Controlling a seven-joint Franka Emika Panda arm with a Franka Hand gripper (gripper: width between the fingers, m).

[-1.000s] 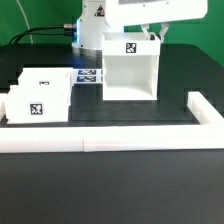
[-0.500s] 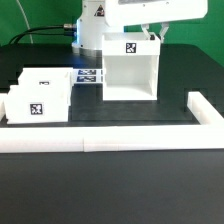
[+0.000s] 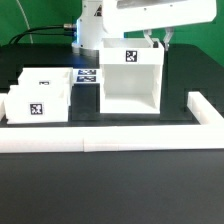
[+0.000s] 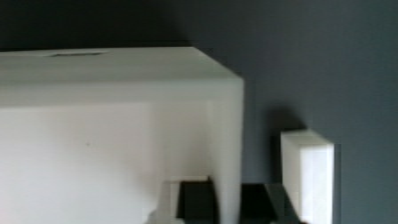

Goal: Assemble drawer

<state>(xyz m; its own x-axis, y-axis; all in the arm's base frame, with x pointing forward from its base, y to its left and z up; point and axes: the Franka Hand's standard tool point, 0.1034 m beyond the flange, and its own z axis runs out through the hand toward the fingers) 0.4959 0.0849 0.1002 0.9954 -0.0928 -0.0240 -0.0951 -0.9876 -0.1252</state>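
Drawer parts, unassembled. Shell (image 3: 130, 85): a tall white box, upright, its open front facing the camera, with a black-and-white square tag (image 3: 130, 54) on its upper front. The gripper (image 3: 155, 40) has its jaws closed on the upper edge of one shell wall, partway along, on the exterior view's right. Trays: two low white boxes lie close together on the worktop (image 3: 110, 180), apart from the shell on the exterior view's left. The front tray (image 3: 35, 107) partly hides the rear tray (image 3: 50, 80), and each bears a similar tag on its front face.

Exterior view frontal, slightly raised; wrist view very close; both show shell (image 3: 132, 80) (image 4: 107, 110).
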